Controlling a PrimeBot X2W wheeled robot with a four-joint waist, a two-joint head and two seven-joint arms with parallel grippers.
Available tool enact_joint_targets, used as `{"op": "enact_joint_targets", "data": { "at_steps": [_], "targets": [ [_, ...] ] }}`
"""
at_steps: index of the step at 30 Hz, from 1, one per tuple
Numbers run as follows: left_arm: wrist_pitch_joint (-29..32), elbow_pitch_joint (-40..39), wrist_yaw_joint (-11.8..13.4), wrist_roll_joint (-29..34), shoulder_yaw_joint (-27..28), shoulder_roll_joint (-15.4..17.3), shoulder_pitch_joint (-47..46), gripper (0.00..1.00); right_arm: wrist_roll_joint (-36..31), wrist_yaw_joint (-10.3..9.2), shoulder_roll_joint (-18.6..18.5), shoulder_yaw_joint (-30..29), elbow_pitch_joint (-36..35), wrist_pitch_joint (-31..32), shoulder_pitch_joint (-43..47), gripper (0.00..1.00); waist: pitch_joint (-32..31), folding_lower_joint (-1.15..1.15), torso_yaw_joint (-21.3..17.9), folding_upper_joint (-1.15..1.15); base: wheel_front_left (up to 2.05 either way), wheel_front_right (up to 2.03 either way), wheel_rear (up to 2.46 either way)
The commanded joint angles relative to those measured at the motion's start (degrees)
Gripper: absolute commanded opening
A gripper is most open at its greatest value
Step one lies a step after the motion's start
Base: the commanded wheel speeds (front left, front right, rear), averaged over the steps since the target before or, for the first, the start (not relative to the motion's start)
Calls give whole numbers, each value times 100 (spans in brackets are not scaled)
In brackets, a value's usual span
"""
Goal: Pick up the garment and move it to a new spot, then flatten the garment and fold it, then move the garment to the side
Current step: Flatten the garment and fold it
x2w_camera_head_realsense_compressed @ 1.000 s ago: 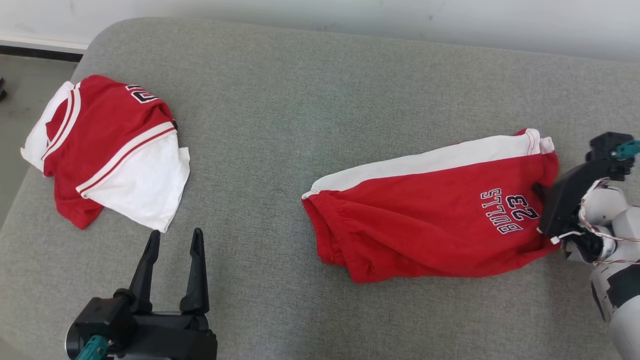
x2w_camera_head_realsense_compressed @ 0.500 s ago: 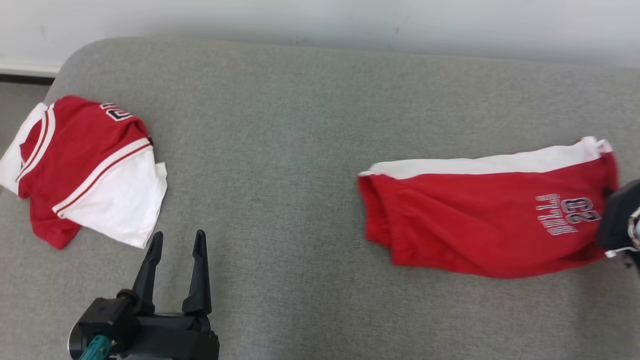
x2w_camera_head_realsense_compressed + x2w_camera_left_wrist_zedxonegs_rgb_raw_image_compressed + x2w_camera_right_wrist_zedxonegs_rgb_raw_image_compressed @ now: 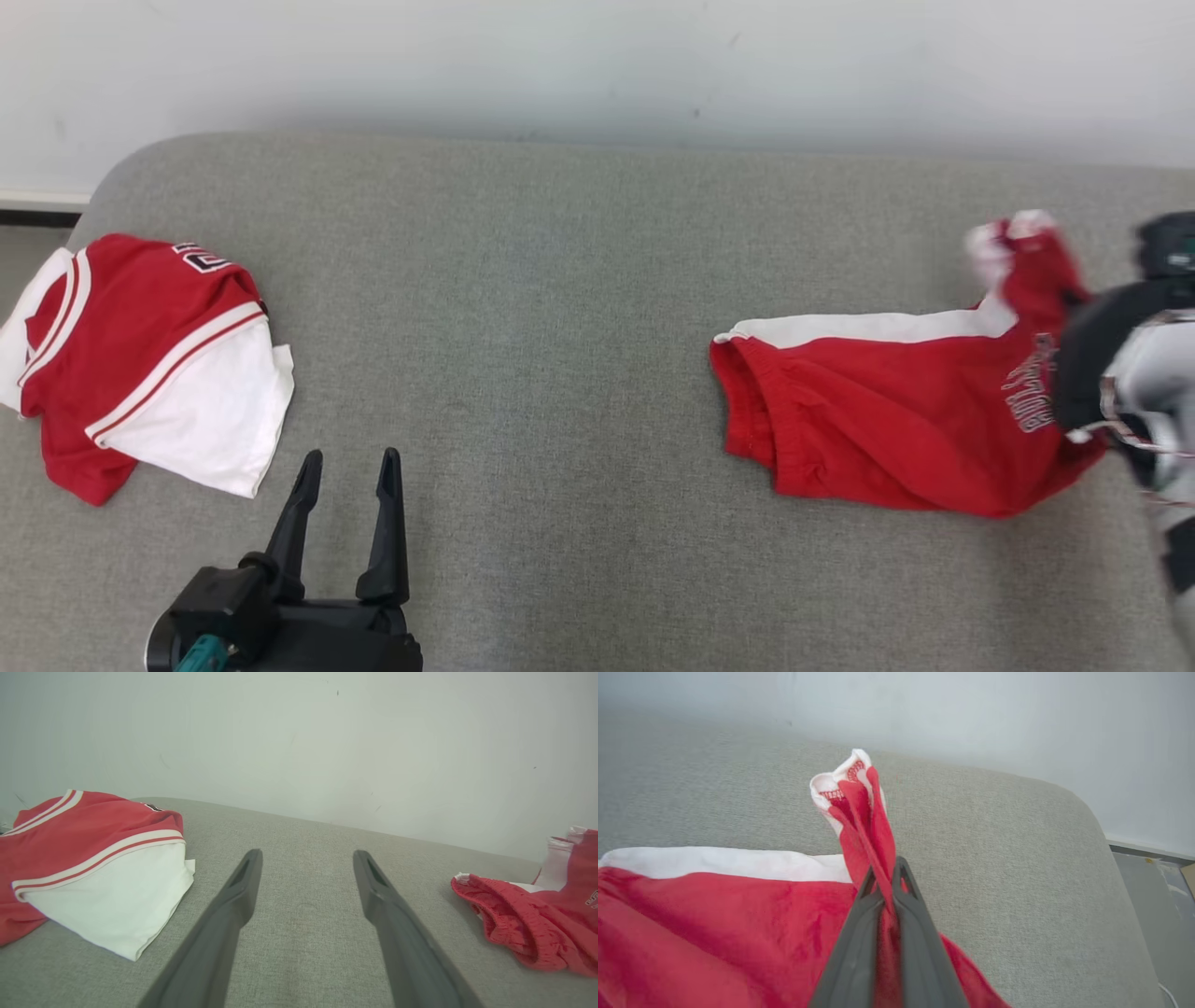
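Observation:
The garment (image 3: 887,425) is a pair of red shorts with a white side stripe, lying on the right part of a grey cushion (image 3: 523,308). My right gripper (image 3: 887,875) is shut on the leg end of the garment (image 3: 714,924), and the hem stands up bunched above the fingertips. The waistband end of the garment (image 3: 528,924) still rests on the cushion. My left gripper (image 3: 350,457) is open and holds nothing, low at the front left, well apart from the garment. Between its fingers (image 3: 233,905) is bare cushion.
A folded red and white jersey (image 3: 149,364) lies at the cushion's left end, beside the left gripper. A pale wall (image 3: 597,65) runs behind the cushion. The cushion's rounded right edge drops to the floor (image 3: 1148,882) just past the garment.
The right gripper has shut on the garment's leg end, lifted it so the hem stands up, and dragged the garment rightward. The head camera has tilted up. The left gripper has moved slightly.

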Motion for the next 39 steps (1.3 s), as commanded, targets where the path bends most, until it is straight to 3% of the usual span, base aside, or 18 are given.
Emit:
{"op": "enact_joint_targets", "data": {
  "at_steps": [1,8,14,27,28,29,36,39],
  "targets": [
    [-4,12,-6,-24,-10,-2,82,100,59,-15,42,50,-88,52,65,0,-64,0,-24,0,0,0,0],
    [-4,54,-18,-95,-113,0,200,100,430,-15,684,656,-508,580,101,0,-207,0,57,0,0,0,0],
    [-4,74,-12,-127,-179,0,183,100,457,-15,1201,750,-64,624,-56,0,-213,0,241,0,0,0,0],
    [-4,30,77,-234,-250,-1,117,100,223,-14,1844,591,913,313,-243,0,-59,0,434,0,0,0,0],
    [-4,35,85,-236,-255,-1,111,100,249,-14,1876,584,967,271,-266,77,-54,0,431,0,0,0,0],
    [-4,42,91,-244,-256,-2,99,100,347,-14,1918,551,1003,223,-292,100,-50,0,425,0,0,0,0],
    [-4,52,86,-238,-226,-2,60,100,1498,-14,2024,633,817,7,-473,100,-72,0,307,0,0,0,0],
    [-4,40,89,-209,-202,-2,58,100,1636,-14,1690,625,525,-349,-496,100,-111,0,220,0,0,0,0]
  ]
}}
